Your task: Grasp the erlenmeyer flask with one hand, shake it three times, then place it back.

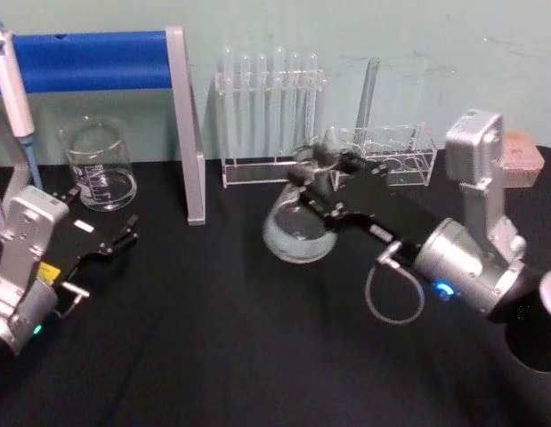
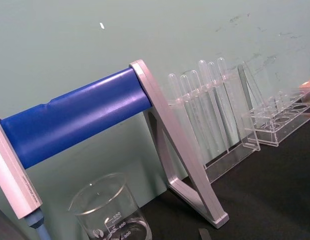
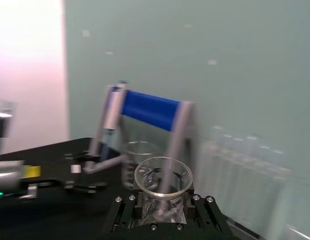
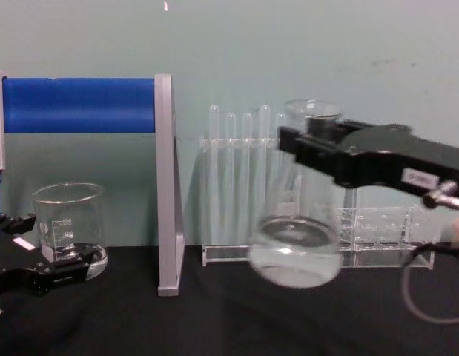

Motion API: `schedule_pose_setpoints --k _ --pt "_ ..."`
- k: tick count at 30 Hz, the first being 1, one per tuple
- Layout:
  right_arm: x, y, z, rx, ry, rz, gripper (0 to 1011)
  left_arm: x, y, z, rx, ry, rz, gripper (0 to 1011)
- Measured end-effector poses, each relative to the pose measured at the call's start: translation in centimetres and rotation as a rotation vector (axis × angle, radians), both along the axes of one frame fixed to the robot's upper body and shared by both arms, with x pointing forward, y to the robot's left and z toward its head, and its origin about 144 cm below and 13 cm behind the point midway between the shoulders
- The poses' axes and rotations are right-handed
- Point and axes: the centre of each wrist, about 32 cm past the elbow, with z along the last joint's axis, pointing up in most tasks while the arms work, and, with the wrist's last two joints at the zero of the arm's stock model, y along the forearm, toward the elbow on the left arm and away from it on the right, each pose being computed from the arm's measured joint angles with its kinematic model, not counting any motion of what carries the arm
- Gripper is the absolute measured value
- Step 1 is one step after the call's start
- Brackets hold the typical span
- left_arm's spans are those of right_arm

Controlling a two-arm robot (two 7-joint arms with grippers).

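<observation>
Erlenmeyer flask near-upright, mouth up, neck in right end effector.

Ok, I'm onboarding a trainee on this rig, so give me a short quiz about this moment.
1. True or false: the left gripper holds the clear glass conical flask.
2. The right gripper grips the flask at its: A wide base, B narrow neck, C printed marks.
3. Fill in: the straight-sided clear glass beaker stands nearest the ___ gripper.
Key: 1 false; 2 B; 3 left.
</observation>
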Motion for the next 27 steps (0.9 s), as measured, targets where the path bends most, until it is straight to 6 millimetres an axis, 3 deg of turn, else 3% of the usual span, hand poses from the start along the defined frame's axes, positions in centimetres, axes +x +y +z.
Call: schedule_pose_setpoints --k 17,27 --pt "-2.2 -5.9 0.2 0.019 -0.002 -0.396 449 0.0 0.0 0.0 0.0 0.0 0.0 1001" --pt "-2.4 -6.3 0.2 0.021 0.01 -0.409 449 0.0 0.0 0.0 0.0 0.0 0.0 1001"
